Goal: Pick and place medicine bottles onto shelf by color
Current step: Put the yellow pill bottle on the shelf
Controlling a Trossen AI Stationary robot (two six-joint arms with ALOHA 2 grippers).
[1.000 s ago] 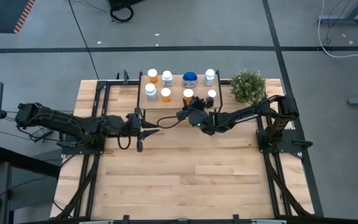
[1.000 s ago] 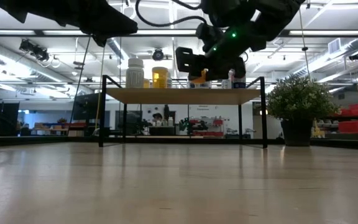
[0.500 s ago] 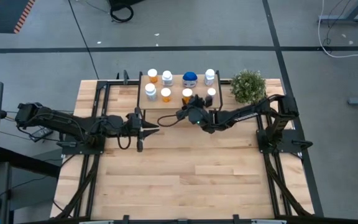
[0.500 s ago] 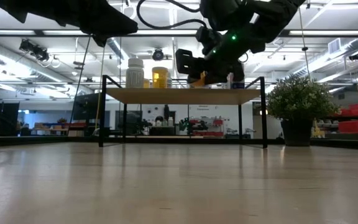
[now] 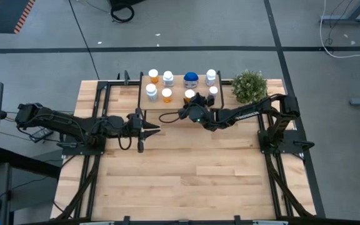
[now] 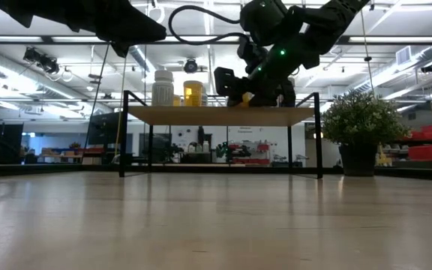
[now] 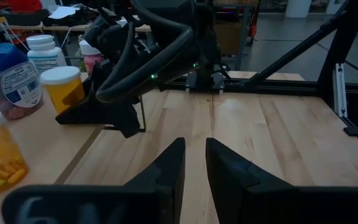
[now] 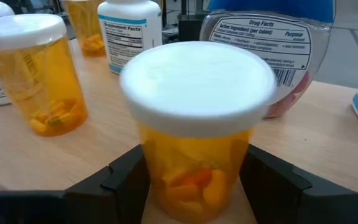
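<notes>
Eight medicine bottles [image 5: 167,94] stand on the shelf [image 5: 175,104]; the right gripper [image 5: 191,102] brackets an orange bottle [image 8: 197,127], grip uncertain; little seems left; left gripper [image 7: 193,160] nearly closed, empty.

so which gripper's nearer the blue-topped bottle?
Right. The right gripper is at the shelf, around an orange bottle just in front of the blue-topped bottle. The left gripper hangs over the table, short of the shelf.

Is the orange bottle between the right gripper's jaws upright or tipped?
Upright: the orange bottle stands on the shelf, white cap level on top, jaws flanking it.
</notes>
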